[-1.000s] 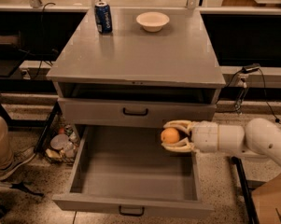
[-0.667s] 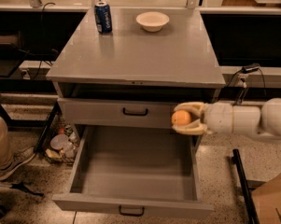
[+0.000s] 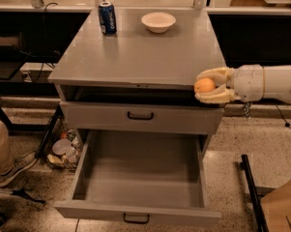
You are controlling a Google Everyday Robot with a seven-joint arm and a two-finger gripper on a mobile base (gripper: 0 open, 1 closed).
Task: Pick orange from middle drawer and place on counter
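My gripper (image 3: pixel 203 85) is shut on the orange (image 3: pixel 204 85), a small round orange fruit held between the two cream fingers (image 3: pixel 213 73). It hangs at the front right corner of the counter (image 3: pixel 135 57), level with its edge. The middle drawer (image 3: pixel 140 173) is pulled out below, and its flat grey floor is bare. The white arm reaches in from the right.
A blue can (image 3: pixel 107 17) and a cream bowl (image 3: pixel 158 21) stand at the back of the counter. A closed drawer front with a black handle (image 3: pixel 140 115) sits above the open drawer. A person's leg and shoe (image 3: pixel 7 158) are at the left, clutter (image 3: pixel 63 149) beside the cabinet.
The gripper has risen with the orange from over the open drawer up to the counter's front right edge, moving slightly right.
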